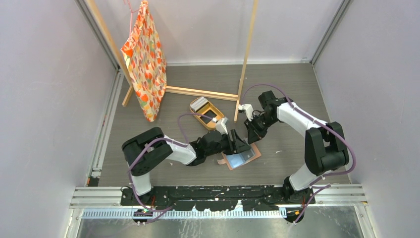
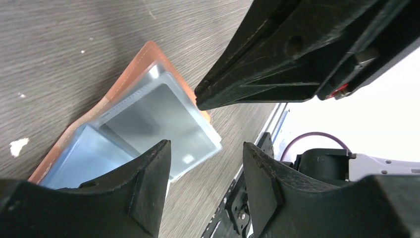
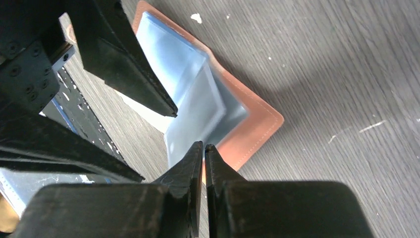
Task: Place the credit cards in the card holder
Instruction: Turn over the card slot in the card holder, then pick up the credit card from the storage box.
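Black fingers point(image 2: 148, 193) of the left gripper point(image 2: 207, 145) loom along the bottom of the left wrist view. They stand well apart and hold nothing; only tabletop and wallet show through the gap. Under them the card holder point(image 1: 242, 158) lies opened out on the grey wood-grain table point(image 1: 297, 99), between the two arms and a little ahead of their bases. Its salmon-brown leather shows as a rim around glossy grey-blue inner pockets. On that inner face no separate card can be made out; whether one sits inside a pocket, and how far in, cannot be told. The right gripper point(image 3: 204, 147) has its jaws drawn together to a thin slit. Its tips are down at the card holder's edge, and whether they pinch anything thin there cannot be told. From above, both grippers meet over the far side of the card holder, the left arm reaching in from the left and the right arm bending in from the right. Farther back, near the foot of a wooden rack point(image 1: 246, 59), sits an oval tan tray point(image 1: 194, 115) holding credit cards point(image 1: 200, 104), a pale one at its far end and a darker one beside it. At the left rear, an orange patterned bag point(image 1: 146, 64) hangs from the rack.
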`<control>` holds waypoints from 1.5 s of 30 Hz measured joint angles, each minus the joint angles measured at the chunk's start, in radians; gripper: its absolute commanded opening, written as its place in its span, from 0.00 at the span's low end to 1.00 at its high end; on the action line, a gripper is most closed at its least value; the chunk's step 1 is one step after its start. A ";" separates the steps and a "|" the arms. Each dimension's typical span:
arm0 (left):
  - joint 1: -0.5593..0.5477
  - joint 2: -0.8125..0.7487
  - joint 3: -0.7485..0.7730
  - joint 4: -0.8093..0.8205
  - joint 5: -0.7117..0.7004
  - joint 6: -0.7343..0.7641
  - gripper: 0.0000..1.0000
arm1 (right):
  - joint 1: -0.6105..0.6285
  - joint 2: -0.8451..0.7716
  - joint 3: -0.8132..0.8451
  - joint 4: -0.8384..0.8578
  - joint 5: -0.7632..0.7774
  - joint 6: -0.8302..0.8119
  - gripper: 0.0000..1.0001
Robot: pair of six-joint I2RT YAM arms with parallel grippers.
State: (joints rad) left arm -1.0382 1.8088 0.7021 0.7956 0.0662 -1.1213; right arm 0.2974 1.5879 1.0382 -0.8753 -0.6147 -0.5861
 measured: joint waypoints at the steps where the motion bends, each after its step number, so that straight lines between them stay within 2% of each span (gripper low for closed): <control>1: 0.000 0.000 0.008 -0.002 0.000 0.003 0.57 | -0.007 0.000 0.001 0.000 0.003 0.003 0.11; 6: 0.000 0.001 0.043 -0.034 -0.001 0.008 0.56 | -0.021 0.000 0.002 -0.002 0.022 0.031 0.10; 11: 0.003 0.022 0.063 -0.056 -0.001 0.009 0.49 | -0.058 -0.010 0.003 -0.013 -0.003 0.044 0.11; 17: 0.020 0.030 0.063 -0.074 -0.002 0.038 0.50 | -0.084 -0.014 0.040 -0.097 -0.060 0.011 0.10; 20: 0.024 -0.006 0.060 -0.122 -0.011 0.089 0.51 | -0.082 0.027 0.081 -0.164 -0.101 -0.028 0.10; 23: 0.026 -0.121 0.043 -0.208 -0.042 0.171 0.53 | -0.072 0.077 0.098 -0.200 -0.122 -0.055 0.10; 26: 0.026 -0.277 0.030 -0.295 -0.096 0.275 0.60 | -0.048 0.108 0.096 -0.205 -0.105 -0.051 0.11; 30: 0.028 -0.468 -0.014 -0.361 -0.178 0.405 0.87 | -0.007 0.135 0.087 -0.159 -0.017 -0.010 0.11; 31: 0.032 -0.505 -0.031 -0.373 -0.194 0.427 0.90 | 0.003 0.145 0.085 -0.145 0.013 0.000 0.11; 33: 0.057 -0.557 -0.067 -0.389 -0.201 0.445 0.91 | 0.010 0.165 0.084 -0.128 0.058 0.014 0.10; 36: 0.165 -0.603 -0.116 -0.426 -0.146 0.449 0.91 | 0.010 0.175 0.084 -0.120 0.093 0.015 0.09; 39: 0.299 -0.619 -0.111 -0.521 -0.051 0.454 0.90 | 0.004 0.134 0.083 -0.128 0.095 -0.009 0.11; 42: 0.360 -0.630 -0.028 -0.702 -0.011 0.510 0.89 | -0.017 -0.002 0.071 -0.134 0.083 -0.049 0.15; 45: 0.372 -0.623 0.128 -0.880 -0.013 0.591 0.87 | -0.067 -0.222 0.050 -0.118 0.042 -0.077 0.32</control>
State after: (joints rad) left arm -0.6662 1.1862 0.8299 -0.0841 0.0536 -0.5304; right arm 0.2302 1.3655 1.0885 -0.9932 -0.5724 -0.6636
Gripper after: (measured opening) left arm 0.887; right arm 0.170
